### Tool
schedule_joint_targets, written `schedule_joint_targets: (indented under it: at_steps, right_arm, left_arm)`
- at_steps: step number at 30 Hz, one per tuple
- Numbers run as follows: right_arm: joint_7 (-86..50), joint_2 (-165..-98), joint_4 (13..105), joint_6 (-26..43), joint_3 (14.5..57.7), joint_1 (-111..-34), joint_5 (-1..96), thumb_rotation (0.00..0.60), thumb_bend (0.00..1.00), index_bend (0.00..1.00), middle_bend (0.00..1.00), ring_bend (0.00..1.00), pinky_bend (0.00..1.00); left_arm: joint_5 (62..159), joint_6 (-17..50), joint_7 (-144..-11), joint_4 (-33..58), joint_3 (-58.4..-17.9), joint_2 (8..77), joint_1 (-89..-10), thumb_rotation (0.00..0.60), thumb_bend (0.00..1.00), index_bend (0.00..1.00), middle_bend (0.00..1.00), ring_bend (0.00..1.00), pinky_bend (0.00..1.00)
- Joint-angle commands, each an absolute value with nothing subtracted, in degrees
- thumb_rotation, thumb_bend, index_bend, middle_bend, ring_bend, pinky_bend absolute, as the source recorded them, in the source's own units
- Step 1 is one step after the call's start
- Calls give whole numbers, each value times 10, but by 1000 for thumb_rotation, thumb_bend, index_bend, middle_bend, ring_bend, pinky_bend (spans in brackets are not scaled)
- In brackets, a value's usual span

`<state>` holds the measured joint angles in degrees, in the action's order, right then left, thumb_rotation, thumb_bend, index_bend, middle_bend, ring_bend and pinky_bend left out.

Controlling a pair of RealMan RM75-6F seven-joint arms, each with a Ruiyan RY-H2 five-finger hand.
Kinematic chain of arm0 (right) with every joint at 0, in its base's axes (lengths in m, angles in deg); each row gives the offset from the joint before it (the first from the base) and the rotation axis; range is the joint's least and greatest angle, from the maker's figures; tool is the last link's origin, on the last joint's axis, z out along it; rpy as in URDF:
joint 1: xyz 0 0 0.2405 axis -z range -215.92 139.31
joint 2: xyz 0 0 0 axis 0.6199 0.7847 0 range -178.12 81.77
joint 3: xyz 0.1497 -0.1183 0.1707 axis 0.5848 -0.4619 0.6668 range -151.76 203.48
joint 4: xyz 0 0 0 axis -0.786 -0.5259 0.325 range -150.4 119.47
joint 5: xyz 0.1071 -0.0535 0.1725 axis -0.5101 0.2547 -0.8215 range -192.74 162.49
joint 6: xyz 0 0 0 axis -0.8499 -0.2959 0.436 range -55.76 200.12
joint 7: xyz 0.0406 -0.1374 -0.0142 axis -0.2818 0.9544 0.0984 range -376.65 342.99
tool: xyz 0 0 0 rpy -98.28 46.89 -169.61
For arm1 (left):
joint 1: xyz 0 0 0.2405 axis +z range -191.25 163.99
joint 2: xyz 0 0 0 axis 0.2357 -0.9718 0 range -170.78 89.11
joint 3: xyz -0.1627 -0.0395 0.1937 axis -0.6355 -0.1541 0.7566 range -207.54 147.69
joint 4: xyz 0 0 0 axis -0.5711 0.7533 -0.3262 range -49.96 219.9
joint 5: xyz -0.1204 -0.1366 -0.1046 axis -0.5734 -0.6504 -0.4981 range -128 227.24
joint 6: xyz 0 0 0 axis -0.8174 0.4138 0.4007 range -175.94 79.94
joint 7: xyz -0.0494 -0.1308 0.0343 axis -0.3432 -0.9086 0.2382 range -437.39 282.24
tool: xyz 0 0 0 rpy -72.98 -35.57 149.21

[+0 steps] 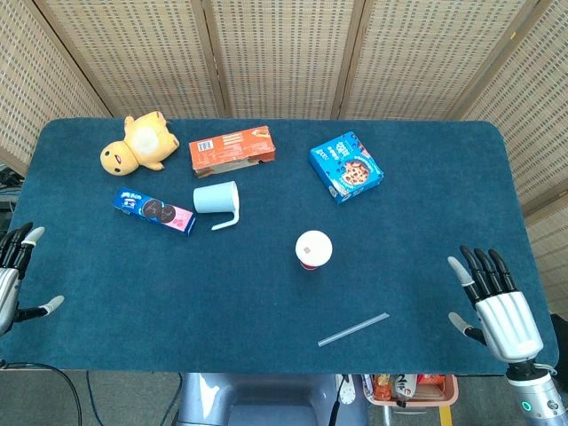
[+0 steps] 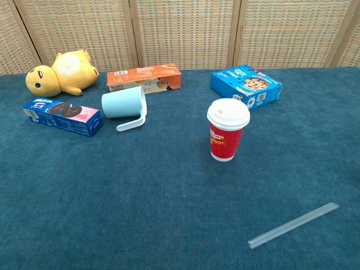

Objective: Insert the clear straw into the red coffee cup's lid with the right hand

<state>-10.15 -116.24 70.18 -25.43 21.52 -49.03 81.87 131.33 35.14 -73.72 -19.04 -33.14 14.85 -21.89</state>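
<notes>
Clear straw (image 1: 353,329) lay flat on the blue bench (image 1: 266,293), near the front edge, slanted with its far end pointing toward 2 o'clock. It was at about 5 o'clock from the red coffee cup (image 2: 226,130), apart from it, nothing touching it. Cup stood upright mid-bench with its white lid (image 1: 313,248) on; the chest view showed a small tan mark on the lid top.

Right robot hand (image 1: 498,309) hovered at the bench's front right corner, at 3 o'clock from the straw and well apart, fingers spread, palm down, holding nothing. Left robot hand (image 1: 16,277) sat at the left bench edge, partly cut off by the frame, fingers apart, nothing in it. Neither hand showed in the chest view.

Light blue mug (image 1: 218,201) lay on its side at 10 o'clock from the cup, handle toward the front. Blue cookie pack (image 1: 154,211) lay just left of the mug. Orange box (image 1: 232,150) sat behind the mug, yellow plush toy (image 1: 138,142) to its left. Blue cookie box (image 1: 346,166) sat at 1 o'clock from the cup. Woven screen panels (image 1: 284,53) stood behind the bench.
</notes>
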Motion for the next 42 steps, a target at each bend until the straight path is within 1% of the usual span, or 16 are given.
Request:
schedule_joint_targets:
  at_steps: [1, 6, 9, 10, 12, 13, 14, 15, 16, 17, 19, 26, 29, 31, 35, 42]
  right_arm:
    - [-103, -1161, 701, -250, 218, -488, 819, 600, 0, 0, 0, 0, 0]
    - [-104, -1162, 697, -243, 219, -486, 827, 600, 0, 4, 0, 0, 0]
    - [-109, -1162, 701, -238, 214, -488, 844, 600, 0, 36, 2, 0, 0]
    - [-110, -1161, 702, -233, 211, -492, 857, 600, 0, 53, 22, 0, 0]
    - [-106, -1159, 699, -219, 203, -505, 887, 600, 0, 90, 134, 45, 0]
    - [-104, -1157, 698, -211, 201, -511, 899, 600, 0, 117, 246, 120, 7]
    - [-101, -1155, 697, -202, 198, -521, 914, 600, 0, 135, 318, 179, 28]
    - [-99, -1152, 692, -193, 198, -537, 940, 600, 0, 157, 403, 265, 80]
    - [-98, -1152, 688, -187, 198, -547, 956, 600, 0, 169, 453, 318, 138]
    - [-97, -1150, 682, -170, 197, -564, 974, 600, 0, 173, 469, 337, 170]
    - [-97, -1144, 686, -133, 195, -588, 988, 600, 0, 183, 495, 366, 200]
    - [-87, -1141, 763, 9, 191, -654, 983, 600, 0, 279, 492, 382, 208]
    - [-67, -1161, 779, 59, 198, -672, 969, 600, 14, 296, 413, 342, 208]
    - [-47, -1177, 782, 86, 204, -679, 955, 600, 42, 307, 375, 299, 208]
    - [-16, -1204, 788, 131, 214, -688, 923, 600, 104, 333, 341, 283, 208]
    - [24, -1239, 786, 186, 225, -698, 873, 600, 190, 362, 273, 233, 208]
  left_arm:
    - [1316, 351, -739, -189, -331, 149, -219, 600, 97, 0, 0, 0, 0]
    - [1319, 349, -738, -187, -330, 150, -219, 600, 97, 0, 0, 0, 0]
    - [1319, 349, -737, -186, -331, 151, -219, 600, 97, 0, 0, 0, 0]
    - [1319, 349, -737, -186, -332, 152, -219, 600, 97, 0, 0, 0, 0]
    - [1317, 347, -736, -184, -333, 153, -220, 600, 97, 0, 0, 0, 0]
    - [1316, 345, -736, -184, -334, 154, -221, 600, 98, 0, 0, 0, 0]
    - [1314, 344, -735, -183, -334, 154, -222, 600, 97, 0, 0, 0, 0]
    - [1312, 342, -735, -182, -335, 155, -223, 600, 97, 0, 0, 0, 0]
    - [1312, 341, -735, -182, -336, 155, -223, 600, 98, 0, 0, 0, 0]
    - [1310, 339, -734, -181, -336, 156, -224, 600, 97, 0, 0, 0, 0]
    - [1309, 338, -733, -181, -337, 157, -225, 600, 97, 0, 0, 0, 0]
    - [1303, 333, -737, -178, -339, 157, -226, 600, 98, 0, 0, 0, 0]
    - [1300, 328, -741, -176, -340, 156, -227, 600, 97, 0, 0, 0, 0]
    - [1300, 327, -744, -174, -341, 156, -228, 600, 96, 0, 0, 0, 0]
    - [1300, 327, -750, -173, -341, 154, -227, 600, 97, 0, 0, 0, 0]
    - [1299, 322, -757, -169, -341, 153, -228, 600, 97, 0, 0, 0, 0]
